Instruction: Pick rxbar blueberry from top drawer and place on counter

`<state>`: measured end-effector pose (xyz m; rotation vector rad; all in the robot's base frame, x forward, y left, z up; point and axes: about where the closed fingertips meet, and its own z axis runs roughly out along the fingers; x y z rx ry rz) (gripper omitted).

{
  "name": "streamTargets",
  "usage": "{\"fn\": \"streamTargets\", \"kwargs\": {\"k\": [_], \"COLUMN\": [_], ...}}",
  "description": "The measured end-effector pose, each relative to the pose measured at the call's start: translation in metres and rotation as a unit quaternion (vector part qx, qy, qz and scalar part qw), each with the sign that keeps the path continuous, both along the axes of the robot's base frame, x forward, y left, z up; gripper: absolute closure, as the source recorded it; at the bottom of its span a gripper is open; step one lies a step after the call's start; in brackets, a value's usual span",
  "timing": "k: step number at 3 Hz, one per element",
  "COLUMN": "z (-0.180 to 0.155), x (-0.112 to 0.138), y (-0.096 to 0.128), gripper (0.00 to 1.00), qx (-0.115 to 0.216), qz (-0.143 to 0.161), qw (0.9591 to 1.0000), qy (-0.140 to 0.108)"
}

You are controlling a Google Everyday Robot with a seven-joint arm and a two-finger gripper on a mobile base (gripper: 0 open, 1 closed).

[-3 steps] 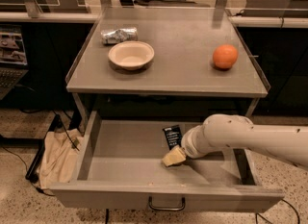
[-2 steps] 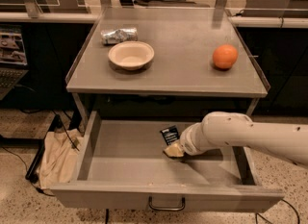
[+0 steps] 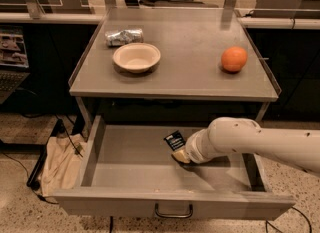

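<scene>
The rxbar blueberry [image 3: 174,140], a small dark navy bar with white lettering, is in the open top drawer [image 3: 125,164]. It is tilted, with one end raised off the drawer floor. My gripper [image 3: 180,154] reaches into the drawer from the right and is shut on the bar's lower end. The tan fingertips [image 3: 182,158] show just below the bar. The white arm hides part of the drawer floor on the right. The counter [image 3: 190,42] is the grey tabletop above the drawer.
On the counter stand a cream bowl [image 3: 136,57], a crumpled silver foil packet [image 3: 123,37] behind it, and an orange [image 3: 234,59] at the right. The drawer has a dark pull handle [image 3: 173,212] at its front. A cloth bag [image 3: 57,164] lies on the floor to the left.
The bar was already tilted up against my half-open gripper; now the gripper has shut on it. The gripper has stayed in place.
</scene>
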<state>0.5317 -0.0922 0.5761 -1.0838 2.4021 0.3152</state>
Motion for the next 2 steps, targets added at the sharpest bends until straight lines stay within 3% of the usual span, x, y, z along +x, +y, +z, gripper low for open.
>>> {"fn": "streamTargets", "kwargs": {"k": [2], "z": [0.0091], "x": [-0.0002], "y": [0.0044], "gripper": [1.0], "qx": [0.0], "qz": [0.0], "qw": [1.0], "qy": [0.0]}}
